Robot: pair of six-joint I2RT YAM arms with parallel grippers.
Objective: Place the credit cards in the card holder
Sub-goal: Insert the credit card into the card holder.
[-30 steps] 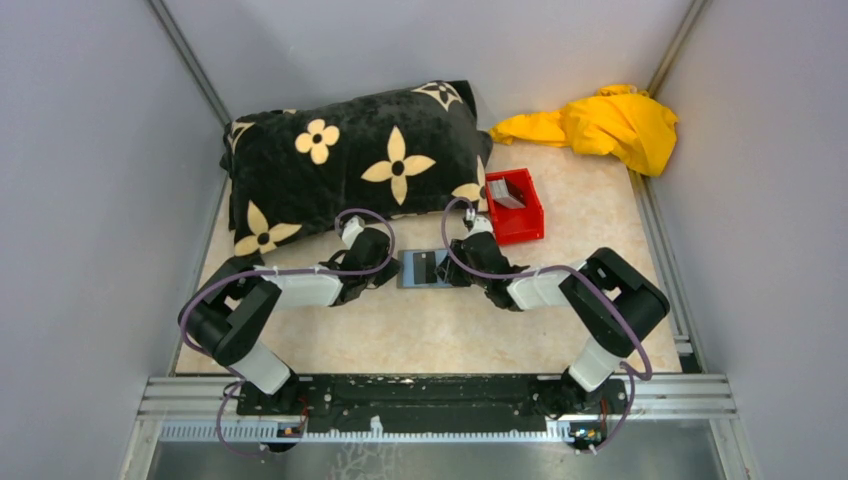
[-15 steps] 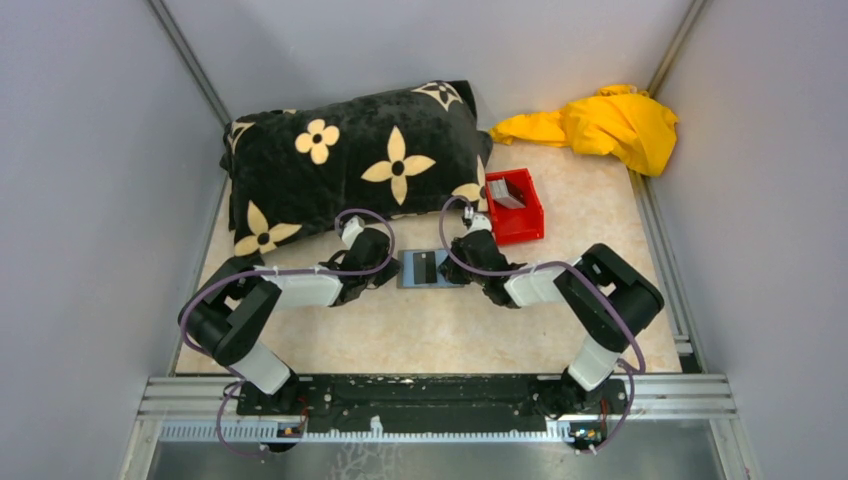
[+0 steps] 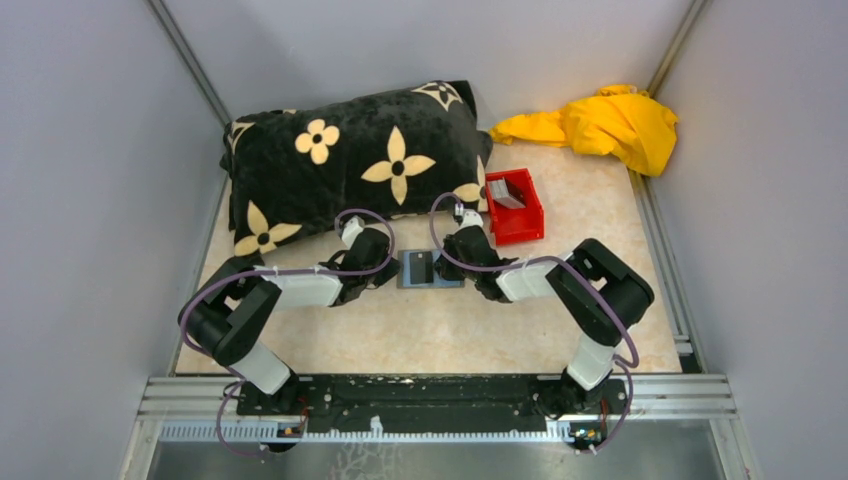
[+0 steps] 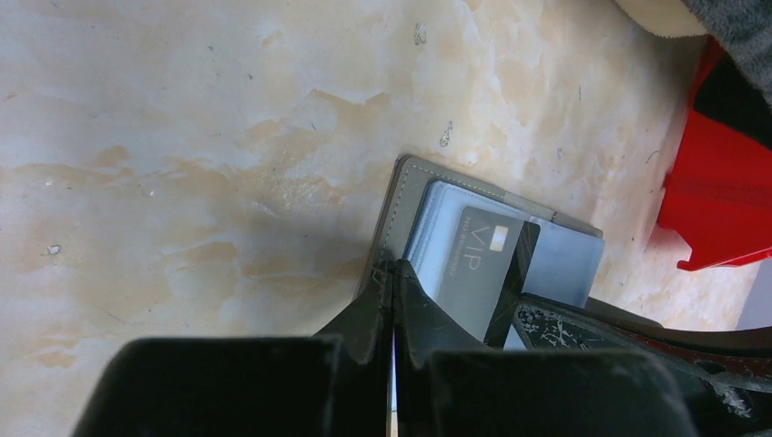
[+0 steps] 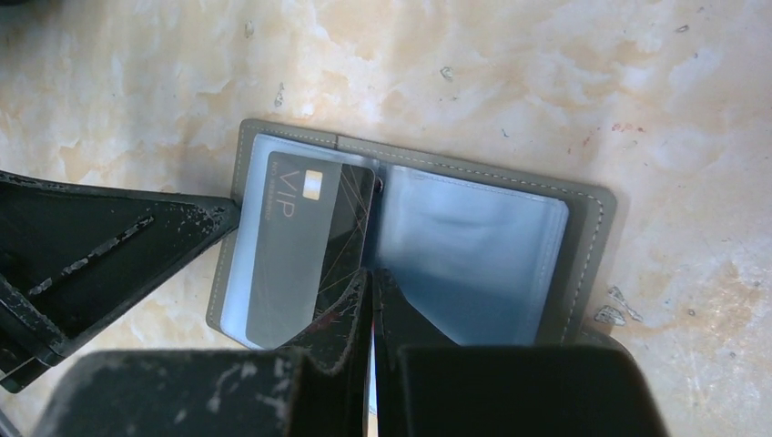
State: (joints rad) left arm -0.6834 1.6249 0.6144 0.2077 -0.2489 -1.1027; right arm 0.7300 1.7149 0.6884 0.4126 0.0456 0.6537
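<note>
Both arms reach in from the near edge of the marbled beige table [image 3: 450,335] and meet at its middle, their wrists facing each other over the card holder [image 5: 473,237].

The left gripper [image 4: 392,273] has its two fingers pressed together, and its tips rest on the holder's left border. The pictures do not show whether any of the cover is pinched between them.

The right gripper [image 5: 369,278] is likewise closed. Its fingertips sit at the holder's centre fold, against the lower right edge of the VIP card [image 5: 291,246]. The fingers hide that corner of the card, so a grip on it cannot be confirmed.

The card holder lies open and flat on the table, a grey cover with stitched edges and a clear bluish sleeve on each half. The dark grey VIP card, with a small pale chip mark, lies on the left half, slightly askew. Whether it is under the plastic cannot be told. The right sleeve shows no card.

Beyond the right gripper, near but apart from the holder, stands a small red bin [image 3: 522,230] with grey cards [image 3: 505,193] leaning inside. A black pillow with cream flowers [image 3: 350,165] lies at the back left, and a crumpled yellow cloth [image 3: 605,125] sits in the back right corner.
</note>
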